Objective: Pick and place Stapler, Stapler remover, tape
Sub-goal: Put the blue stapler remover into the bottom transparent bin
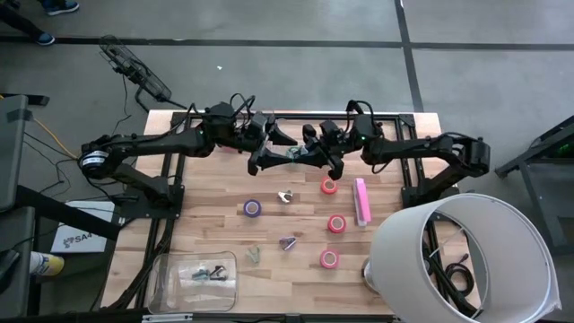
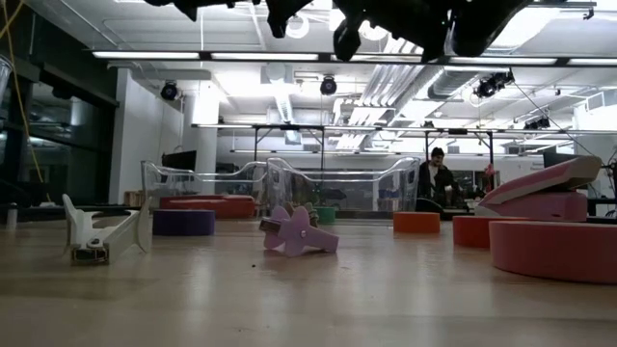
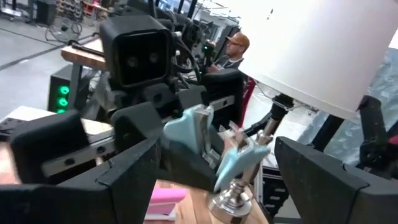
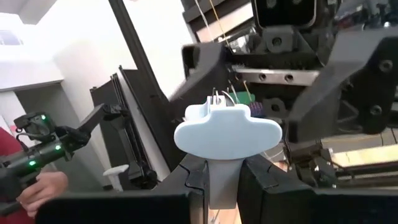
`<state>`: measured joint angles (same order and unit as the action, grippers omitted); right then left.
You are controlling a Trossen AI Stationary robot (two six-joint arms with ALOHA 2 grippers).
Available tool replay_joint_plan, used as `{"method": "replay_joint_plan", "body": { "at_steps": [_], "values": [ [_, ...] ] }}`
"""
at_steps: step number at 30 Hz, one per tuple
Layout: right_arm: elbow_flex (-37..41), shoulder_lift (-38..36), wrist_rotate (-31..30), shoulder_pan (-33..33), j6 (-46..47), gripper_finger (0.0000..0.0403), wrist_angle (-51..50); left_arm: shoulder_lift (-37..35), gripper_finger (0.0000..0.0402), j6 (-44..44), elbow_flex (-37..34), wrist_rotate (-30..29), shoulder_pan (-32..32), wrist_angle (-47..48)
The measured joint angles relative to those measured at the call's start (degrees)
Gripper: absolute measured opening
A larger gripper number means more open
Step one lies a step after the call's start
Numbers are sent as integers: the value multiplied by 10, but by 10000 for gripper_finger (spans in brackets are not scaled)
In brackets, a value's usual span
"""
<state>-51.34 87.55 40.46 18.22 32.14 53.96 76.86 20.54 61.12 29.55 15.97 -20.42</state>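
Above table centre | right gripper (image 4: 225,180) clamps pale-blue winged staple remover (image 4: 227,134) | left gripper (image 1: 269,148) spread

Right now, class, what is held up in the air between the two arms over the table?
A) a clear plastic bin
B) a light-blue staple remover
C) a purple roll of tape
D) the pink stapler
B: the right gripper has its fingers shut on the light-blue staple remover, facing the left gripper above the table.
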Motion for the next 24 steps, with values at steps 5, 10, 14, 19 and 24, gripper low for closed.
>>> {"method": "replay_joint_plan", "body": {
  "at_steps": [5, 10, 14, 19, 24],
  "values": [
    [-11, 12, 3, 0, 0, 34, -6, 0, 310, 7, 0, 23, 0, 0],
    [-11, 12, -1, 3, -1, 34, -8, 0, 310, 10, 0, 49, 0, 0],
    [-11, 12, -18, 6, -9, 34, -19, 0, 310, 10, 0, 46, 1, 1],
    [-11, 11, -37, 5, -23, 34, -36, -1, 310, 12, 0, 42, 1, 3],
    [-11, 10, -75, 5, -31, 34, -50, -2, 310, 25, 0, 7, 1, 14]
  ]
}}
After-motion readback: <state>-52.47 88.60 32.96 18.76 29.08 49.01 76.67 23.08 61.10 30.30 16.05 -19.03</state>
